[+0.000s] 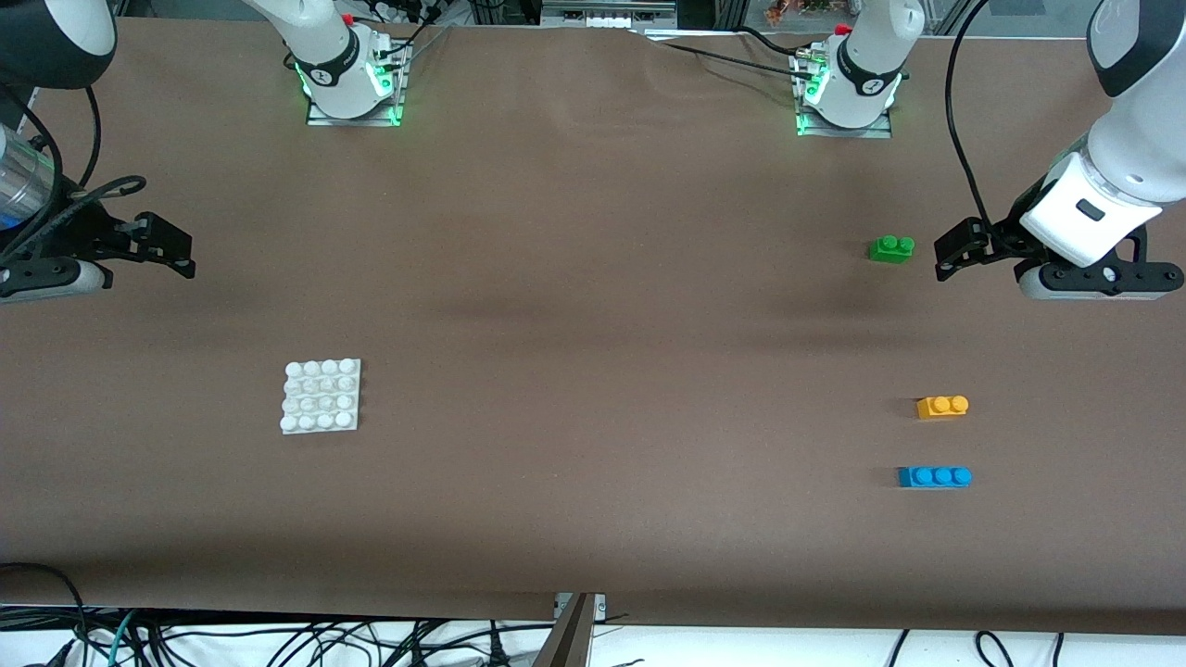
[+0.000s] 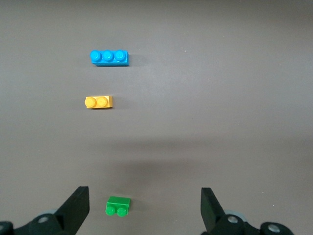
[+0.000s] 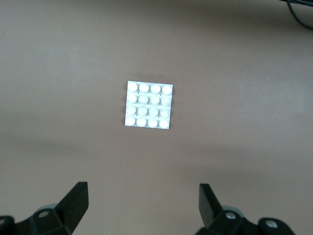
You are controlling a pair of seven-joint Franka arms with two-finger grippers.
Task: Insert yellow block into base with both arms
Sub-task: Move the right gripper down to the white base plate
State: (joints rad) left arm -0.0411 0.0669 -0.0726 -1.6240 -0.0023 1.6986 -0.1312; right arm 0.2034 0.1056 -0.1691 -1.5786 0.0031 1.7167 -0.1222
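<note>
Left gripper (image 2: 144, 208) and right gripper (image 3: 143, 204): fingers cut off by wrist-view edges; both arms cropped at front-view edges.

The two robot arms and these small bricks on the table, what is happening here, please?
Nothing is held yet. The left gripper hangs open beside the green brick. The yellow block lies nearer the front camera, then the blue brick. The right gripper hangs open at the right arm's end. The base lies bare there, nearer the camera.

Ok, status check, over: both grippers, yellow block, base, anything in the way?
Left gripper open, empty, above green brick. Right gripper open, empty, at its table end. Yellow block untouched on table; base bare. Blue brick nearer camera, not blocking.
</note>
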